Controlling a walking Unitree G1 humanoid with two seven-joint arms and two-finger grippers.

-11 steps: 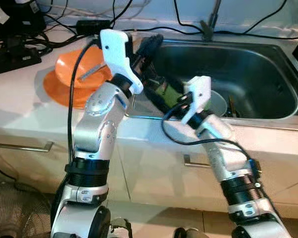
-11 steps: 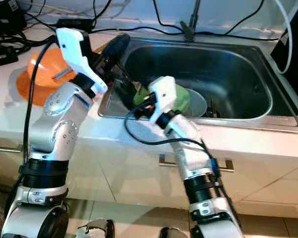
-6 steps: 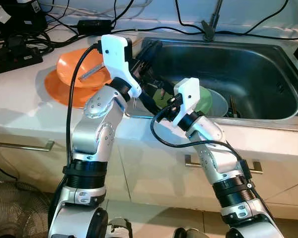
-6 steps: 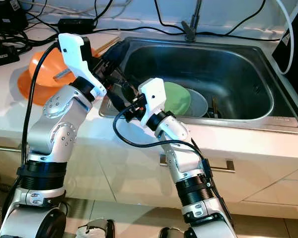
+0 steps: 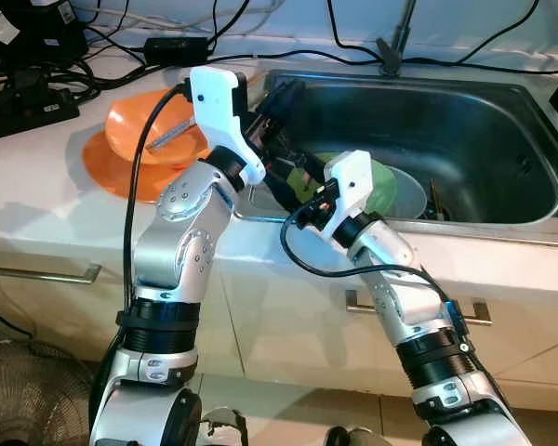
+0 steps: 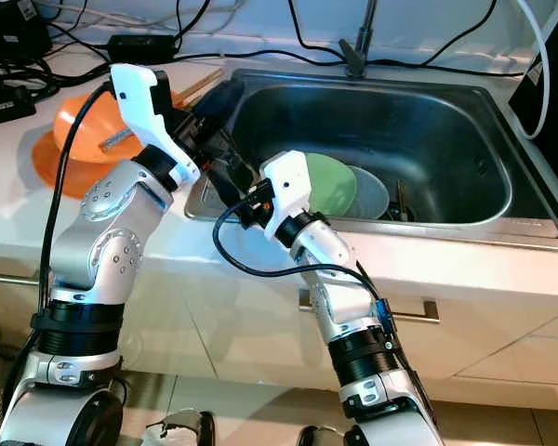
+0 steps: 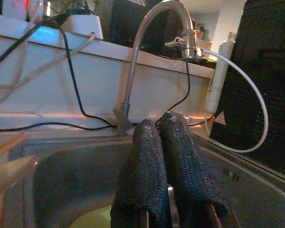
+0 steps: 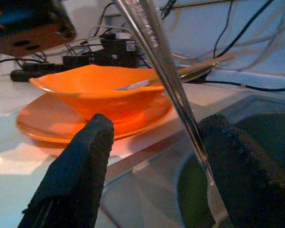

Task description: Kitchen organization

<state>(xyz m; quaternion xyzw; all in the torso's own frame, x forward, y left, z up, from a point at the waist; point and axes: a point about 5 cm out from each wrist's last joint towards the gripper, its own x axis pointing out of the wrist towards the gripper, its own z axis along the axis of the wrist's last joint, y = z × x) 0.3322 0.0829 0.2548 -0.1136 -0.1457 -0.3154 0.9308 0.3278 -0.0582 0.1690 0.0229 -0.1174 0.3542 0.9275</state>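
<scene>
My left gripper [image 5: 286,91] hangs over the sink's left rim, its fingers [image 7: 175,156] pressed shut, with a slim metal utensil between them. Just below it, my right gripper [image 8: 156,124] is open by the sink's left wall. The utensil handle [image 8: 166,71] runs between its fingers without touching either pad. An orange bowl [image 5: 135,125] with a utensil [image 5: 172,137] in it sits on an orange plate [image 5: 102,167] on the counter to the left. A green dish [image 5: 377,186] rests in a grey bowl [image 5: 411,195] in the sink.
The steel sink [image 5: 465,121] has a faucet [image 7: 147,28] at its back and dark sticks [image 5: 434,200] beside the grey bowl. A power strip [image 5: 28,107] and several cables lie on the counter at the back left. Cabinet handles sit below the counter edge.
My right gripper has moved left from the green dish to the sink's left wall, under the left gripper. The left arm has barely moved.
</scene>
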